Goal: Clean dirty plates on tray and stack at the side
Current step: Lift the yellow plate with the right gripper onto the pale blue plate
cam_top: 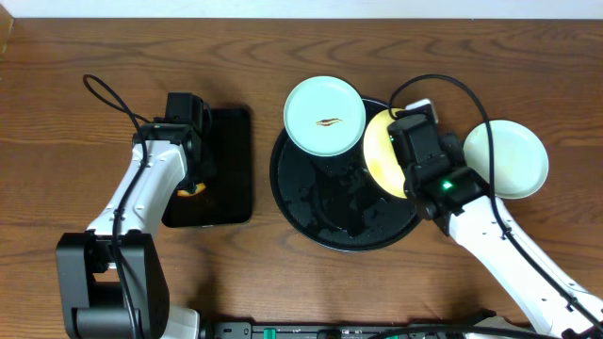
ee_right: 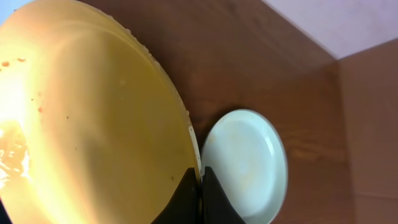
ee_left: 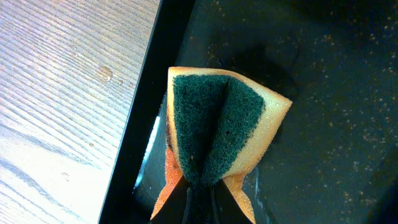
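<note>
Three plates, one stage each. The yellow plate (ee_right: 81, 124) is the one in hand: my right pincer (ee_right: 200, 180) is closed thin on its rim, and the plate seems tilted up over the right edge of the tray (cam_top: 320, 221). Its face is smooth and glossy, with a few brown specks near the upper left and a wet glare low down, so I judge it not yet clean.

The smeared mint plate (cam_top: 325, 116) lies flat, overlapping the tray's upper left rim. It has a short brown streak at centre and looks untouched.

The plain mint plate (cam_top: 506, 158) sits on the table (cam_top: 75, 56) just right of the tray, apart from it. It shows no smear from above, only faint marks in the wrist view. I take it as the first one set aside, so roughly one of three is done and no stack is formed.

All three plates are round and shallow with a low raised lip. The tray is round, black and shiny, beaded with wet patches.

My left pincer (ee_left: 200, 190) is clamped on a folded sponge (ee_left: 217, 130), with coarse green scrub face inward and soft yellow foam outside. It hangs over the small tray (cam_top: 226, 141), a flat black rectangle well left of the plates. The table is dark wood with visible grain.
</note>
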You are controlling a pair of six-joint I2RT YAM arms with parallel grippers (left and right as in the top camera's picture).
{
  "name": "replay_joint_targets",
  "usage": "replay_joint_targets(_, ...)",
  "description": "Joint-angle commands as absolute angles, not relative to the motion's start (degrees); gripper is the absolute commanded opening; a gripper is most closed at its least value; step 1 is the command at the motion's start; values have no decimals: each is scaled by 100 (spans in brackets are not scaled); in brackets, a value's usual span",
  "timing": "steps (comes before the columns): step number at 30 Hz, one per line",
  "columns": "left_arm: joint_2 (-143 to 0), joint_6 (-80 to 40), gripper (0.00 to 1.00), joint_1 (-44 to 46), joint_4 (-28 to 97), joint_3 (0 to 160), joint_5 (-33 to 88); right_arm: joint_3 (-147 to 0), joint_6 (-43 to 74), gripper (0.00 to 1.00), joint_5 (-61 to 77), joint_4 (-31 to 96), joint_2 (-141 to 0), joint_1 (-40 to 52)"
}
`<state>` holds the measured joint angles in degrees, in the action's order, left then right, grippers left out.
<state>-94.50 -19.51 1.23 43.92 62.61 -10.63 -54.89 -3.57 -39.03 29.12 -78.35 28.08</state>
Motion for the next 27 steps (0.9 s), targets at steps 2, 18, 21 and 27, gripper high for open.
replay_joint_targets(2, -9445, -1986, 8, 132, 4407, 6322, -1072, -5522, -749, 1, -4471, 2842, -7741, 3072)
replay_joint_targets(18, -9445, -1986, 8, 132, 4407, 6322, -1072, -5544, -1559, 1, -5312, 2366, -7623, 3516)
replay_joint_targets(21, -9445, -1986, 8, 132, 4410, 6322, -1072, -5544, -1747, 1, -5402, 2213, -7623, 3553)
replay_joint_targets(27, -9445, -1986, 9, 132, 4407, 6322, -1072, -5544, -1855, 1, -5559, 1938, -7623, 3601)
